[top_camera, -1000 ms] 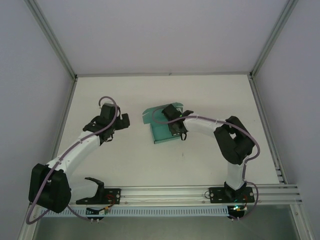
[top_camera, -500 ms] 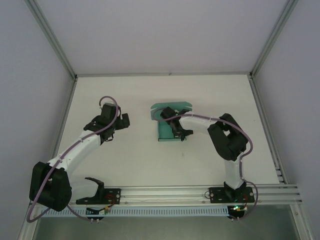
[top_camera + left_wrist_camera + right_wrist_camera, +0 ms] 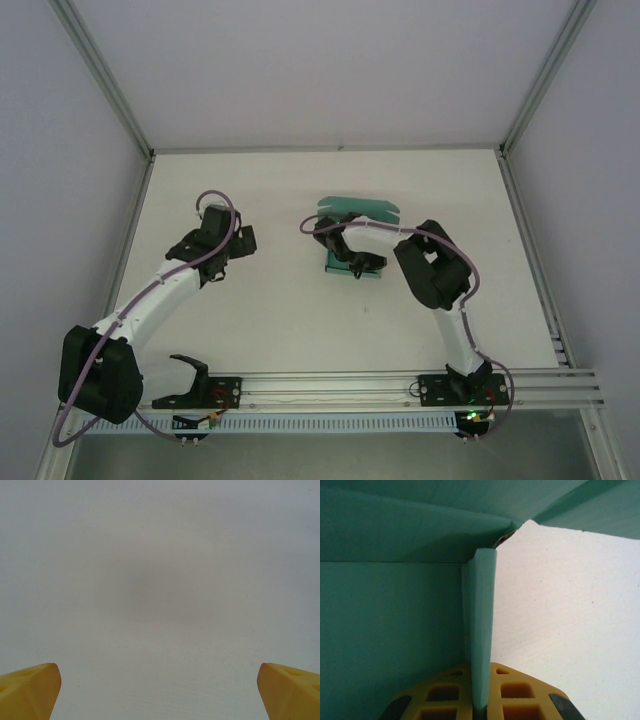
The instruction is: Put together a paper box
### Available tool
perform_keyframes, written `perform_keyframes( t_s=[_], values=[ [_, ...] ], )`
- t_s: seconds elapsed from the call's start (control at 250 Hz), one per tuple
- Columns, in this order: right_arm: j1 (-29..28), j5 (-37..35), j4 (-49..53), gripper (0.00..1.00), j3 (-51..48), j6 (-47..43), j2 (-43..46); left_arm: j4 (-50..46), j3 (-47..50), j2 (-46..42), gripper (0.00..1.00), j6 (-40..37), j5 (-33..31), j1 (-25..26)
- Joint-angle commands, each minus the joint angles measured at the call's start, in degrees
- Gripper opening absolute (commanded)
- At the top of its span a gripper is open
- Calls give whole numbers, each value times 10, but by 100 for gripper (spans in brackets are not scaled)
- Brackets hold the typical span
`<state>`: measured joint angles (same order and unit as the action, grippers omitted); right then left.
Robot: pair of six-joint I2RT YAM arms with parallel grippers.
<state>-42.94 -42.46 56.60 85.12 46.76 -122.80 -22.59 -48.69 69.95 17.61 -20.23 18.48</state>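
Now right pincer (image 3: 352, 263) clamped on box (image 3: 360, 207), yellow fingers (image 3: 520, 690) pinching thin upright teal wall between them. Box sits mid-tabletop (image 3: 260, 320), slightly toward far side, partly folded; rounded flap raised at far end, base panel flat under pincer. Left pincer (image 3: 243, 240) spread wide, holding nothing, over bare tabletop, well apart from box on its left.

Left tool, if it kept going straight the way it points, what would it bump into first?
Most likely the bare white table. Ahead of the left tool, between its wide-open yellow fingertips, lies plain tabletop. How far off it is, is hard to judge.
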Motion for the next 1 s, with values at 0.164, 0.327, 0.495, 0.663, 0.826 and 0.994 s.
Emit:
perform_keyframes(
  t_s=[0.164, 0.327, 0.495, 0.663, 0.826, 0.994],
  values=[
    [-3, 43, -117, 0, -92, -39, 56, 6, -24, 21, 100, 8, 59, -5],
    [-3, 69, -169, 15, -117, -58, 90, 37, -24, 35, 100, 14, 131, 3],
    [-3, 89, -217, 29, -138, -73, 137, 45, -42, 52, 100, -2, 164, 18],
    [-3, 66, -218, 38, -138, -73, 173, 45, -64, 63, 100, -17, 169, 37],
    [-3, 52, -223, 53, -150, -82, 227, 53, -82, 62, 100, -34, 199, 42],
    [1, 44, -245, 73, -179, -113, 301, 62, -108, 70, 100, -66, 250, 43]
  ],
)
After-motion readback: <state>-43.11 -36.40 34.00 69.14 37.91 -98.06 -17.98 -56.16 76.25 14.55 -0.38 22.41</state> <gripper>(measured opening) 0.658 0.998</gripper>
